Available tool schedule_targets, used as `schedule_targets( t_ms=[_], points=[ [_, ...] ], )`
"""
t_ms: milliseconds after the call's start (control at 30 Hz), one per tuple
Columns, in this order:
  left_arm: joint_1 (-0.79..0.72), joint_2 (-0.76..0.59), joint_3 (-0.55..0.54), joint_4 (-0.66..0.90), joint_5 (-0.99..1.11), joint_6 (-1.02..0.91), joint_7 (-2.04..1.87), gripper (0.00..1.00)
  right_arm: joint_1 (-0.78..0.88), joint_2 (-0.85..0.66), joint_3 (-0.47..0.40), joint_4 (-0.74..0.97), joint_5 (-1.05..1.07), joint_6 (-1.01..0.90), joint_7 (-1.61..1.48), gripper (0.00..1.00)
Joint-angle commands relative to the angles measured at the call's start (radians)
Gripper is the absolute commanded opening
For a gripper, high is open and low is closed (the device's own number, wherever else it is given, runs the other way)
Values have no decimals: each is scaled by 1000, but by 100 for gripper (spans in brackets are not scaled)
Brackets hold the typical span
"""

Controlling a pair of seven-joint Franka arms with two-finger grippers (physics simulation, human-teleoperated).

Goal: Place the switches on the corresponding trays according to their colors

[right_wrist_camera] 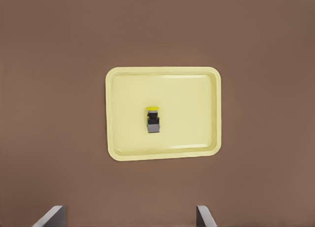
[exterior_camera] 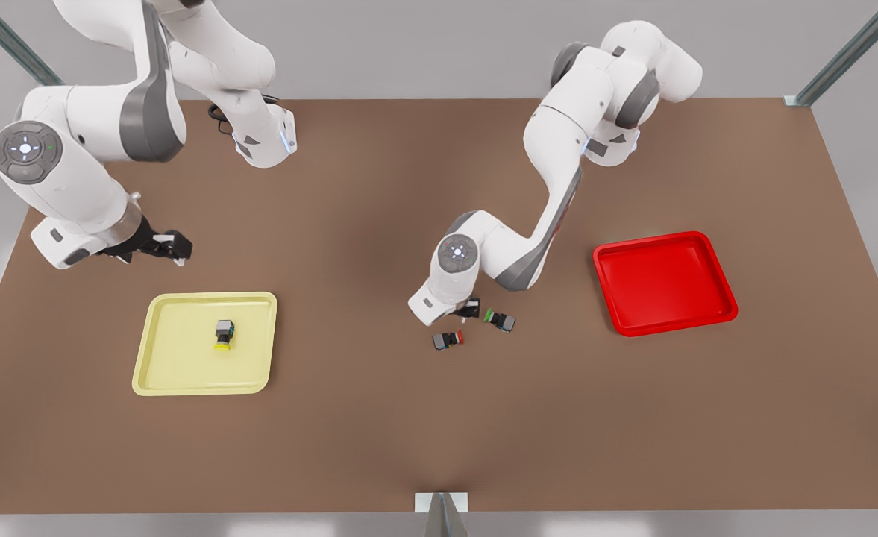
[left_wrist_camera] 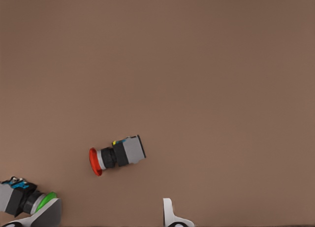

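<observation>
A simulated robot test cell, plain and bare: one wide brown tabletop point(exterior_camera: 439, 432) set against flat grey surroundings, with slanted metal frame struts point(exterior_camera: 849, 52) at the far corners and a small metal bracket point(exterior_camera: 442, 507) at the near edge. Two white robot arms point(exterior_camera: 558, 171) stand over it, lit evenly with soft rendered shadows.

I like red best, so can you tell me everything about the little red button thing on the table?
The red switch is a tiny push-button: a round red cap, a silvery ring, a black neck and a boxy grey body. It looks like plastic. It lies tipped on its side on the bare brown table, not in any tray. Nothing touches it. The green switch lies close by, and the left gripper hangs above with its fingers open.
</observation>
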Motion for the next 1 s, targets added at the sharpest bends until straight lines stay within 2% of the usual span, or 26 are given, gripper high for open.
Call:
schedule_targets(
  t_ms=[0, 333, 600, 667, 833, 967],
  points=[
    [0, 1, 0, -2, 1, 1, 13, 100, -2, 2, 0, 1, 0, 1, -1, 100],
    [-18, 3, -2, -16, -21, -60, -1, 100, -7, 61, 3, -1, -3, 37, 1, 100],
    [-28, 26, 2, -12, -22, -62, 1268, 100, -5, 76, 3, 1, -3, 39, 1, 100],
    [-26, 19, 3, -2, -24, -94, 1412, 100, -4, 78, 2, 1, -5, 39, 1, 100],
    [-100, 85, 8, 59, -78, -74, 1190, 100, -2, 78, 3, 1, -6, 37, 1, 100],
    [-98, 113, 24, 87, -77, -79, 1190, 100, -1, 79, 3, 1, -8, 39, 1, 100]
  ],
)
